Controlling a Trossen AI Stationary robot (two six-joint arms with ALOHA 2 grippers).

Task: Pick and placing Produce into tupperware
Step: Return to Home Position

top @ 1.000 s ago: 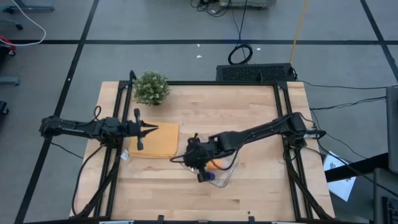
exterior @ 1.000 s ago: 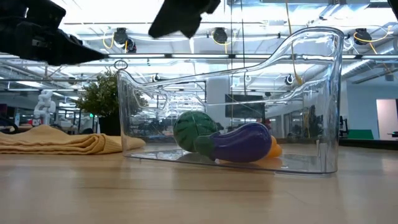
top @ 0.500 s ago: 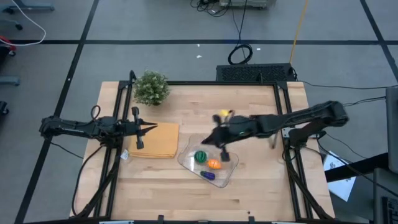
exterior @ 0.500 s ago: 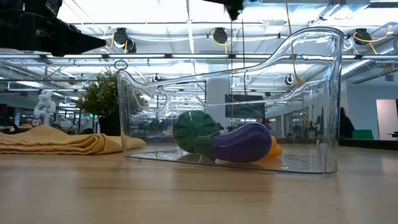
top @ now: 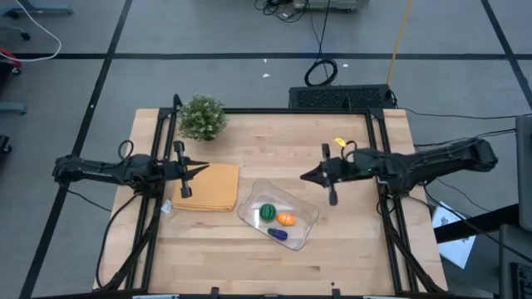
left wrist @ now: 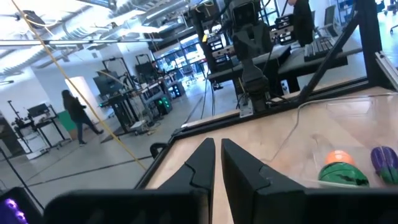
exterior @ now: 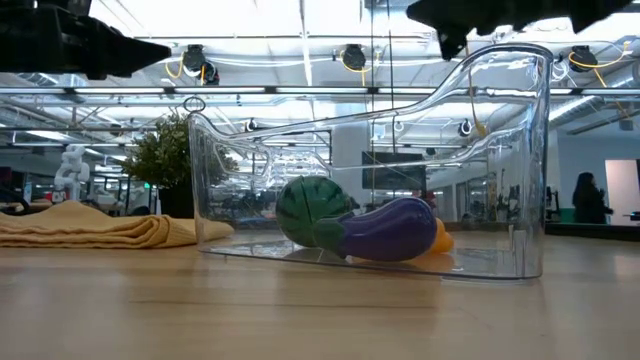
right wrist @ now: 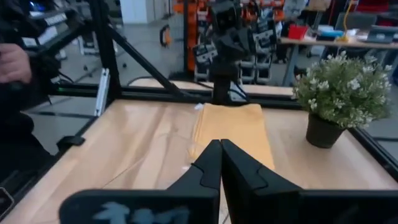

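now all three pieces lie inside the clear tupperware [top: 253, 200], which sits on the desk [top: 266, 145] toward its front middle. the green striped ball [top: 268, 211] is just beside the orange oval [top: 286, 219], and the purple piece [top: 278, 235] lies nearest the front edge. the right hand [top: 306, 175] hangs above bare wood, apart from the container, fingers pressed together on nothing. the left hand [top: 204, 169], fingers likewise together, hovers over the folded tan cloth [top: 212, 191], near the potted plant [top: 202, 117].

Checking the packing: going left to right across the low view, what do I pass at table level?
Folded tan cloth → green striped toy ball → blue-purple elongated piece → orange oval piece, these three inside the clear plastic tupperware.
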